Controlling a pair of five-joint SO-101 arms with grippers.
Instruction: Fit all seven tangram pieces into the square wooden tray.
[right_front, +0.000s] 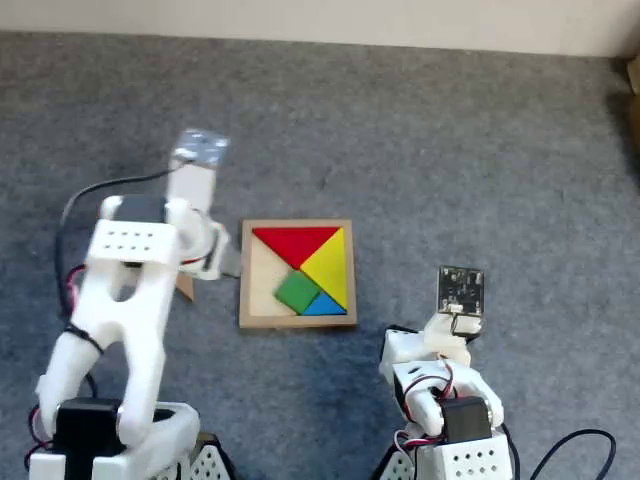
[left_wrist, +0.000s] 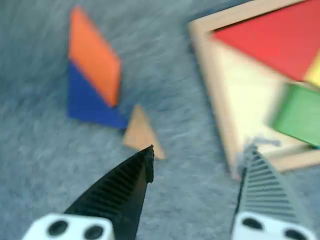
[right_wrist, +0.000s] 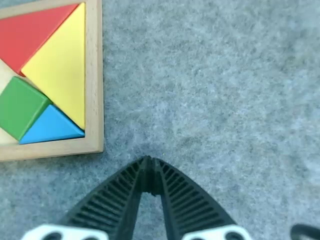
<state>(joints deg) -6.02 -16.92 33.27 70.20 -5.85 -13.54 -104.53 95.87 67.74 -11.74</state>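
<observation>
Left wrist view: ribbed claw (left_wrist: 200, 152) spread near tan triangle (left_wrist: 140, 132) on carpet (left_wrist: 40, 150).

square wooden tray (left_wrist: 212, 85): cut off by the left wrist view's edge
green square block (left_wrist: 300, 117): blurred, partly cropped
red triangle (right_wrist: 30, 30): cropped by the right wrist view's edge
brownish sliver (right_front: 184, 288): mostly hidden under the white left arm (right_front: 130, 290), shape unclear

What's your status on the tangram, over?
Left gripper open by tan triangle. Right gripper shut, empty. Tray holds four pieces; orange parallelogram and dark blue triangle outside. No obstruction seen.
</observation>
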